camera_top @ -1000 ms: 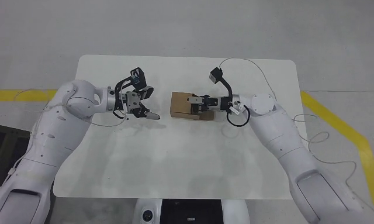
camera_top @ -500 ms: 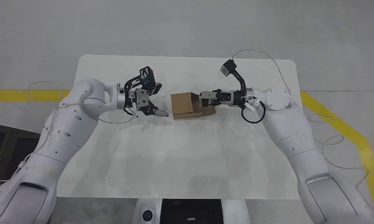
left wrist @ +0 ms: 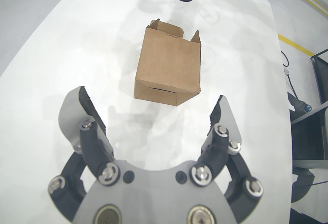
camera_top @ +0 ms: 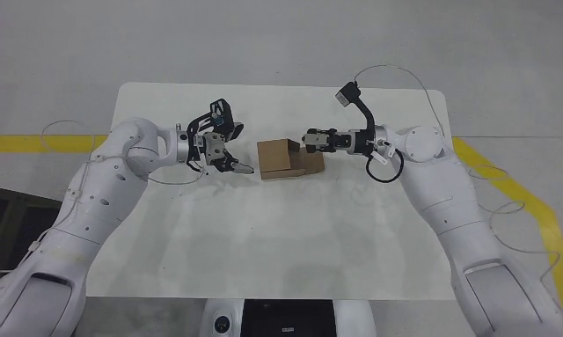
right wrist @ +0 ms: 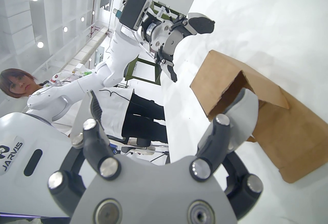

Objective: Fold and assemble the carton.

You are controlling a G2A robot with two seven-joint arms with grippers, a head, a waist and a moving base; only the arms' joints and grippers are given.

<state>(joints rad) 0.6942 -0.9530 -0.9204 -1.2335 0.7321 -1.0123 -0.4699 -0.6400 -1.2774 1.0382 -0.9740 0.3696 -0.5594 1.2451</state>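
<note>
The carton (camera_top: pixel 283 157) is lying on its side around the middle of the table (camera_top: pixel 264 249), its closed end facing left and its open end, with loose flaps, facing right. The right gripper (camera_top: pixel 309 144) is hovering above that open mouth with its jaws spread wide, gripping nothing; both fingers are in the air, clear of the mouth and the flaps. The left gripper (camera_top: pixel 237 157) is hovering just beside the closed end, apart from it, its jaws also gaping wide and empty. To my eye the job in hand is folding in the right-end flaps. Light card like this is likely going to skid on a smooth top, so I'd be bringing the left gripper up to brace the closed end first. Then I'd be pushing the small side flaps in before the big one, pressing gently along the creases rather than into the wall, which would buckle easily.
</note>
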